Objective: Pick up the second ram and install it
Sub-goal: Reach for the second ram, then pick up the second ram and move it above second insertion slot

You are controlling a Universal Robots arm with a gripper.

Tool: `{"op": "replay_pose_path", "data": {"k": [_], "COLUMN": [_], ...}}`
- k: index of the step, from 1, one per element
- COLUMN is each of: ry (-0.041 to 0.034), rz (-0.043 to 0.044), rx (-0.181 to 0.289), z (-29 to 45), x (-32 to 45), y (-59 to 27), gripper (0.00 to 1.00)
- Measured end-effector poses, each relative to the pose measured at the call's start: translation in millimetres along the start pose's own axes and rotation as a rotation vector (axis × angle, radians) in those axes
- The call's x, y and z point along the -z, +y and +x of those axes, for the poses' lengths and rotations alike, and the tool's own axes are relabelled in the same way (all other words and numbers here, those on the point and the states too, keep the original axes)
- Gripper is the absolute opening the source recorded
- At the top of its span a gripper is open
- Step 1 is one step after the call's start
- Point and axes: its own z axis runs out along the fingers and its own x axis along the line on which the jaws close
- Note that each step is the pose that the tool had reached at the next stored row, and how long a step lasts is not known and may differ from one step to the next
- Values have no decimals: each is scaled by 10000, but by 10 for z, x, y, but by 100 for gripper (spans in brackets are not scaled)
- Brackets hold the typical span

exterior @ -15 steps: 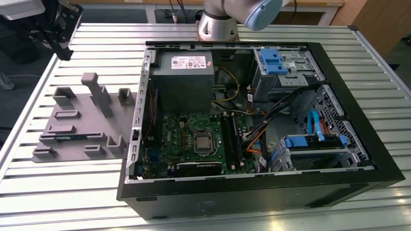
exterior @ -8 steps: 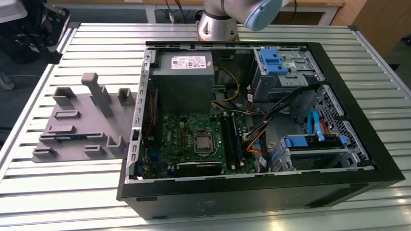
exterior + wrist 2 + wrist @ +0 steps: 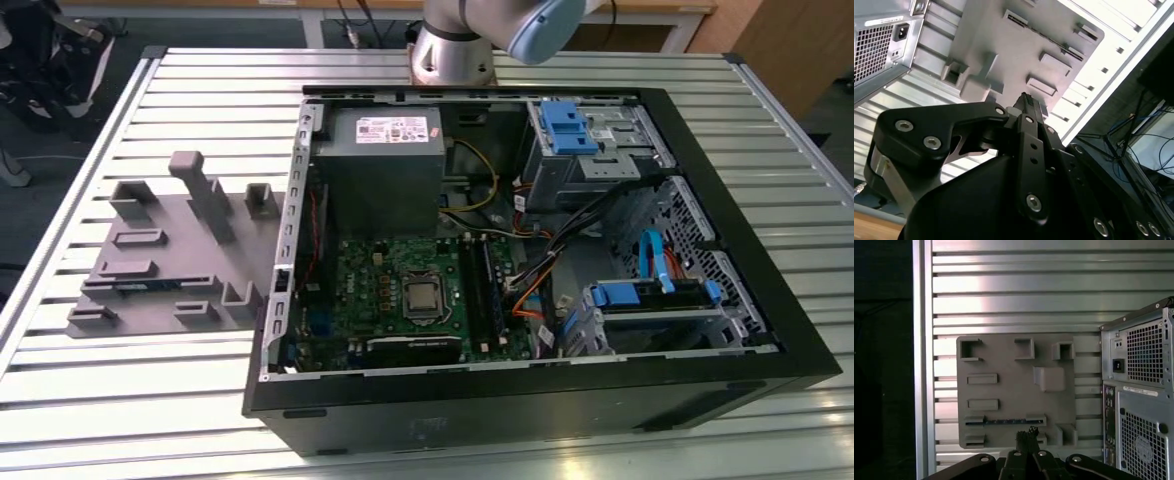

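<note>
The pick-up is the step in hand, as I judge it, and nothing is grasped yet. The gripper (image 3: 1026,434) hangs above the tabletop (image 3: 1029,300) with its fingers drawn narrow, tips together, holding nothing.

Just beyond those tips in the first wrist view lies the second ram (image 3: 1004,421), apart from them and untouched. It is a long, thin, dark bluish strip resting in a slot of the grey fixture (image 3: 1014,390), with a raised block at each end. Small markings run along it, too fine to make out.

By my reckoning a grasp calls for the fingers to part, line up across the strip's thin width and come down near its middle, clear of the two end blocks. The stick looks light and stiff, so a square grip matters more than force.

In the exterior view the second ram (image 3: 118,284) shows as a short blue line on the fixture, which sits at nine o'clock from the open computer case (image 3: 534,400). Farther in, the long black memory slots (image 3: 483,290) run beside the processor; whether a stick already stands there, I cannot tell
</note>
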Motion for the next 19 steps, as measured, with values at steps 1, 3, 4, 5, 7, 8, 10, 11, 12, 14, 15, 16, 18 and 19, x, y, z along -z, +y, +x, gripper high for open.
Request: {"op": "replay_pose_path", "data": {"k": [1,3,4,5,7,8,10,11,12,14,15,16,18,19], "ry": [1,1,1,1,1,1,1,1,2,2,2,2,1,1], "rz": [0,0,0,-1,-1,-2,-1,-2,-1,-1,-1,-1,-1,-1], "rx": [6,16,22,31,48,50,51,51,52,54,55,55,55,55], "z": [31,95,128,162,197,196,197,197,198,198,198,198,198,198], "x": [0,1,1,1,2,2,2,2,2,2,2,2,2,2], "y": [-11,-30,-38,-46,-52,-52,-52,-52,-52,-52,-52,-52,-52,-52], "gripper": [11,11,11,11,11,11,11,11,11,11,11,11,11,11]}}
